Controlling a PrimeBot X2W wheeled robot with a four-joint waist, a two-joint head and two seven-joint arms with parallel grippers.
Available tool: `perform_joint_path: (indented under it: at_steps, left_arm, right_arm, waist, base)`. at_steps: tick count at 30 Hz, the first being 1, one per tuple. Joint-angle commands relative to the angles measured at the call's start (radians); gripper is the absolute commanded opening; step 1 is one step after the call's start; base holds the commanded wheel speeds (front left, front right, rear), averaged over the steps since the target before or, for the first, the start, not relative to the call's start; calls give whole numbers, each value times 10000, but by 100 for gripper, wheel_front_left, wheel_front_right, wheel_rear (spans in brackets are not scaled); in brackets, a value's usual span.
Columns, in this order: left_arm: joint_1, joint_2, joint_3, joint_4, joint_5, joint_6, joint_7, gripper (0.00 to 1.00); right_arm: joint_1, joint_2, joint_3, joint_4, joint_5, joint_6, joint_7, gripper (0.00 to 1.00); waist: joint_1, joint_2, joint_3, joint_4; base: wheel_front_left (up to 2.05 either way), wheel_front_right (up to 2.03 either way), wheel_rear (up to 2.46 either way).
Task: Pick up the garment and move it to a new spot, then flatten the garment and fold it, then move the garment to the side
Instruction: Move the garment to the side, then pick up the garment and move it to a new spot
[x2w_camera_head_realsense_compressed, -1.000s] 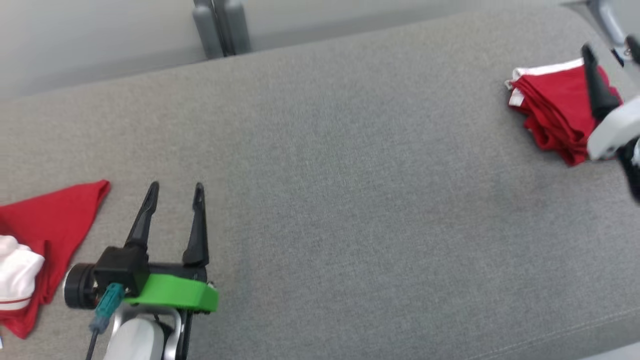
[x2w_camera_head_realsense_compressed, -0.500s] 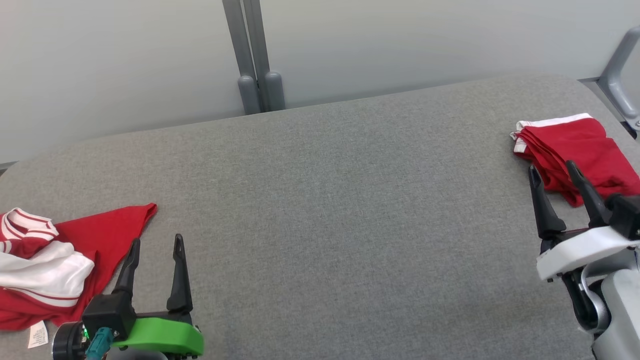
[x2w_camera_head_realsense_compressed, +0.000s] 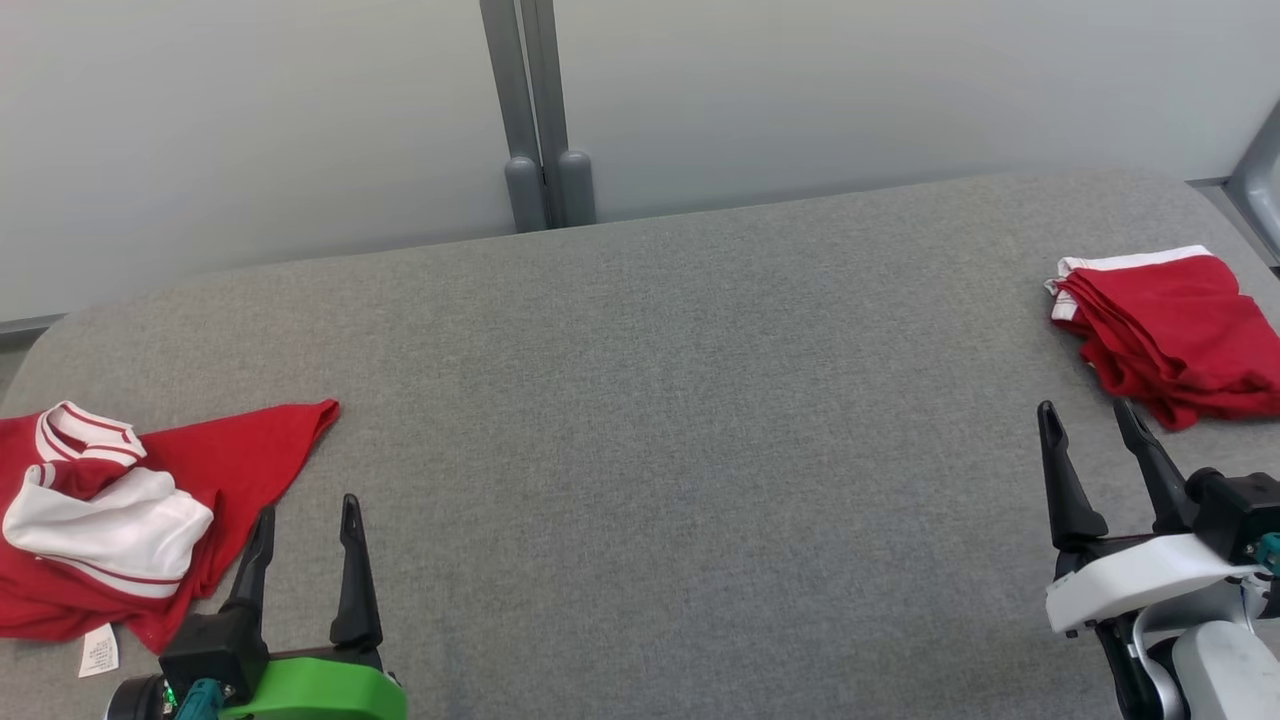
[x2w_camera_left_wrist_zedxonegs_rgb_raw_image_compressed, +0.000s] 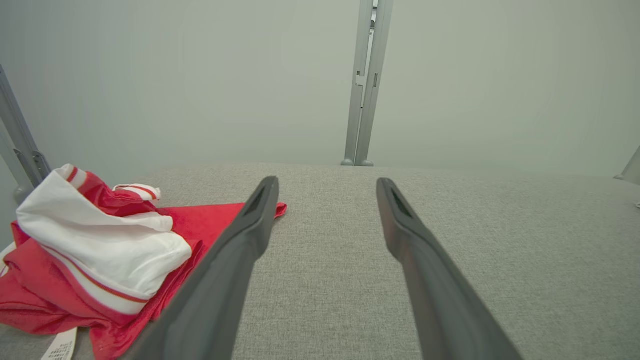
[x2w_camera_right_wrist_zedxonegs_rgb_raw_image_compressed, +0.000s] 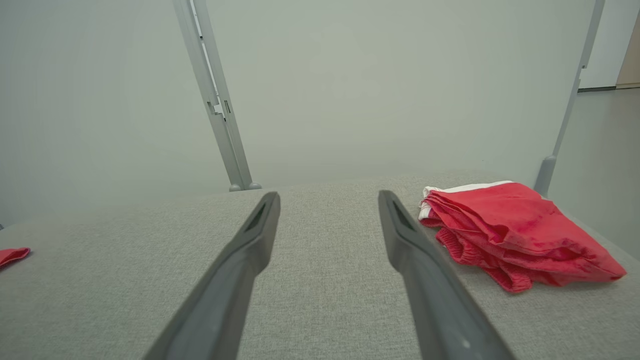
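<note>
Where widest in the head view, grey fabric surface (x2w_camera_head_realsense_compressed: 640, 420), rounded at the far corners, bearing 2 garments well apart at opposite ends. Behind it, pale wall (x2w_camera_head_realsense_compressed: 250, 130), plain and evenly lit.

At the left end, crumpled red-and-white garment (x2w_camera_head_realsense_compressed: 90, 530): red cloth underneath, white panel with red stripes bunched on top, 1 red corner pointing toward the middle of the surface.

At the right end, folded red garment (x2w_camera_head_realsense_compressed: 1175, 335), stacked in layers, with a white band along its far edge.

Lower left, left gripper (x2w_camera_head_realsense_compressed: 306, 508) on a green mount, its 2 dark fingers spread wide, grasping nothing, just beside the crumpled garment's near edge. Not touching the cloth.

Lower right, right gripper (x2w_camera_head_realsense_compressed: 1085, 407) on a white mount, fingers also spread wide and grasping nothing, near the folded garment but apart from it.

At the surface's far edge, grey double post (x2w_camera_head_realsense_compressed: 540, 110), upright against the wall.

Smallest, white care label (x2w_camera_head_realsense_compressed: 98, 650), lying flat on the surface at the crumpled garment's near edge.
</note>
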Motion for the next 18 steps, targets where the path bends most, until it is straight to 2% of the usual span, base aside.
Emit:
perform_joint_path:
  at_steps: [1, 18]
  left_arm:
    - [57, -20, 62, 3, 49, -44, -28, 100]
    - [-111, -236, 247, 63, 364, -294, -29, 100]
  right_arm:
    - [54, -19, 59, -43, -112, 1, -24, 100]
    - [0, 73, 257, -89, -168, 1, -25, 100]
  waist:
    - [0, 0, 6, 6]
    - [0, 0, 34, 287]
  base:
    - [0, 0, 0]
    - [0, 0, 0]
